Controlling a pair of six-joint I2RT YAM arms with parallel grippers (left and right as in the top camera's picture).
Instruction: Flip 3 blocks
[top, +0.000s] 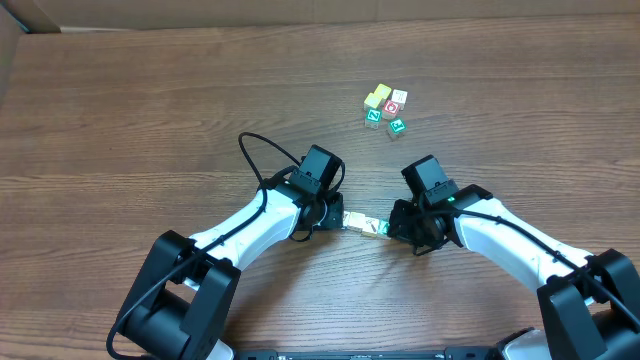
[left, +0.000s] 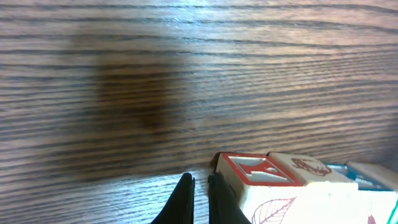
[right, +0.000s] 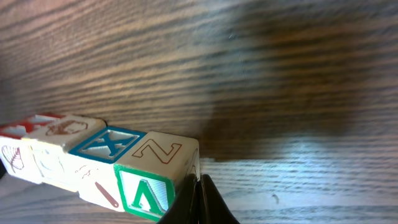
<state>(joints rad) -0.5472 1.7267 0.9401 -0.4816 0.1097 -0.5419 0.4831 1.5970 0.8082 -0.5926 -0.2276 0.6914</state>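
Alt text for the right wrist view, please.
A row of wooden alphabet blocks lies on the wood-grain table, lower left. The right hand, shut, sits at the end block, which shows a Z on top.

On my feed the table (top: 120, 110) is dark brown, finely streaked wood. The tan block (right: 158, 152) carries a reddish outlined Z on top and a green-framed green letter on its side. The white block (right: 109, 143) shows a blue X in a blue frame.
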